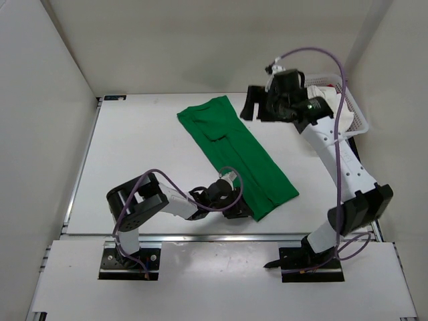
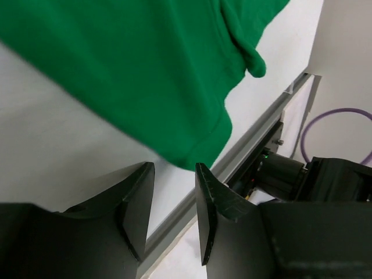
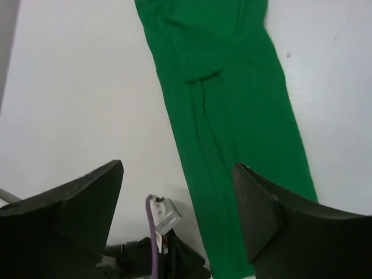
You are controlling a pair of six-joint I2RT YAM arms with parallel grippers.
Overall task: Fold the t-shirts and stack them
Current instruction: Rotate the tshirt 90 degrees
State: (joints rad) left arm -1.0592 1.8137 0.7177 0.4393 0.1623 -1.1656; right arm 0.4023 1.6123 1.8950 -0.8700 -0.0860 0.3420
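A bright green t-shirt (image 1: pixel 234 150) lies on the white table as a long narrow strip, running from the back centre to the near right. My left gripper (image 1: pixel 245 211) sits low at the strip's near end. In the left wrist view its jaws (image 2: pixel 174 168) stand apart with nothing between them, and the green shirt's corner (image 2: pixel 145 70) lies just past the tips. My right gripper (image 1: pixel 257 110) hangs high over the far end, open wide. The green shirt (image 3: pixel 232 116) lies far below the right gripper (image 3: pixel 177 167).
A white mesh basket (image 1: pixel 354 114) stands at the back right, behind the right arm, which hides most of what is in it. The table's metal edge rail (image 2: pixel 232 168) runs close to the left gripper. White walls close in the left, back and right sides.
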